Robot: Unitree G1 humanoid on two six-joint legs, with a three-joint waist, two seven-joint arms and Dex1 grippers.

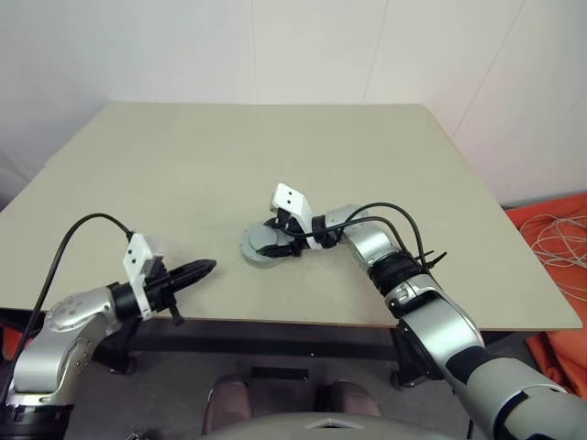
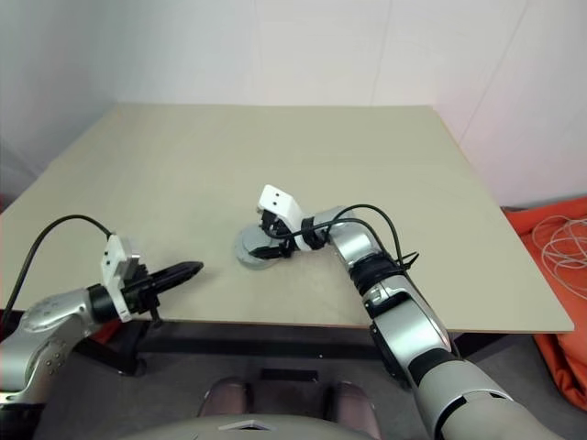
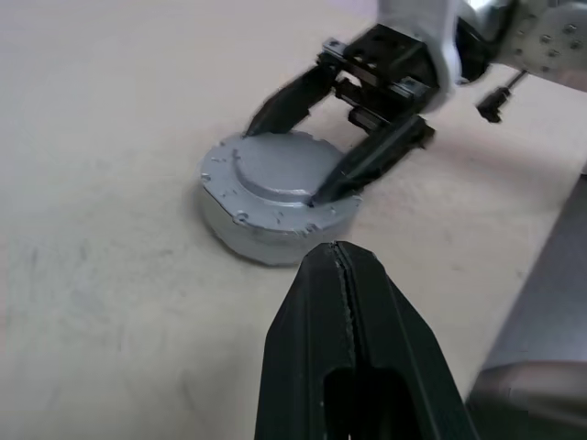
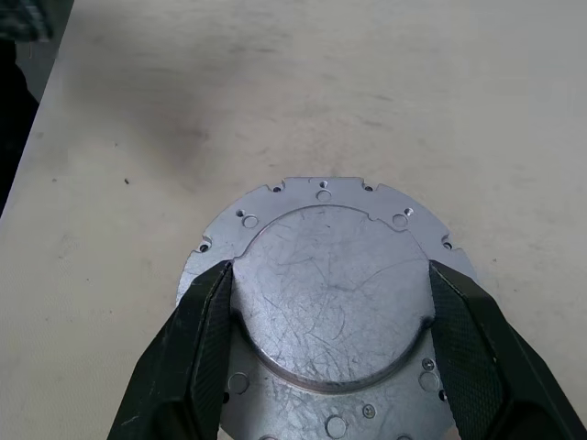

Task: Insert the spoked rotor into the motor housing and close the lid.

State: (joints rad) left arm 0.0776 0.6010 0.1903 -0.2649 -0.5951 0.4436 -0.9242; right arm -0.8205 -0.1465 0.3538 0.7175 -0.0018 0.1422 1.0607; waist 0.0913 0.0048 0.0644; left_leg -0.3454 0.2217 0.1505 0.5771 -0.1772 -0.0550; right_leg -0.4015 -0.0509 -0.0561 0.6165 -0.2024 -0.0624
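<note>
Nearest us, our left gripper [image 1: 204,268] has its fingers pressed together at lower left, near the table's [image 1: 275,156] front edge. At frame centre our right gripper [image 4: 327,302] straddles the lid's [image 4: 330,312] raised disc, fingers apart and touching its rim. It lies flat, capping the motor housing [image 3: 240,236]; bare tabletop surrounds it.

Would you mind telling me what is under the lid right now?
The lid sits on a grey round body resting on the table, the right gripper straddling its raised centre. Whatever is inside is covered, so the rotor cannot be confirmed.
</note>
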